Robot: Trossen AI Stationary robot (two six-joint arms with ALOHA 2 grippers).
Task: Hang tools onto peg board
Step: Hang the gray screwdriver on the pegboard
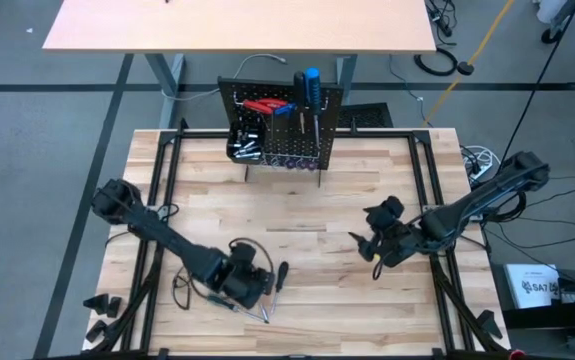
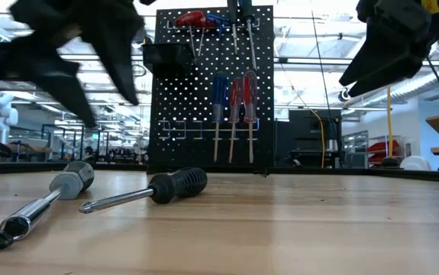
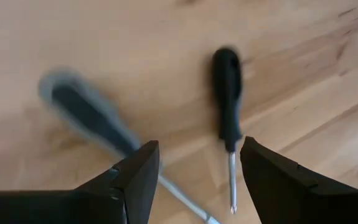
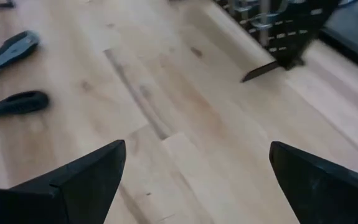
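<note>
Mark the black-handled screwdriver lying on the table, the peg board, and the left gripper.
black-handled screwdriver [image 3: 226, 93], left wrist view, on the middle of its handle.
peg board [image 2: 181, 107], low view, on a bare perforated part of the panel.
left gripper [image 3: 199, 163], left wrist view, midway between its open fingertips.

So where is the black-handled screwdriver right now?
High view: black-handled screwdriver lies flat on the table's front-left part, beside the open left gripper and the grey-handled tool.

The high view looks straight down on the whole table [image 1: 297, 215]; the low view sits at tabletop height, facing level toward the peg board [image 2: 211, 88] and the room behind; each wrist view looks down close on the wood past its own fingers; the low and left wrist views share the black-handled screwdriver [image 3: 227, 93].
</note>
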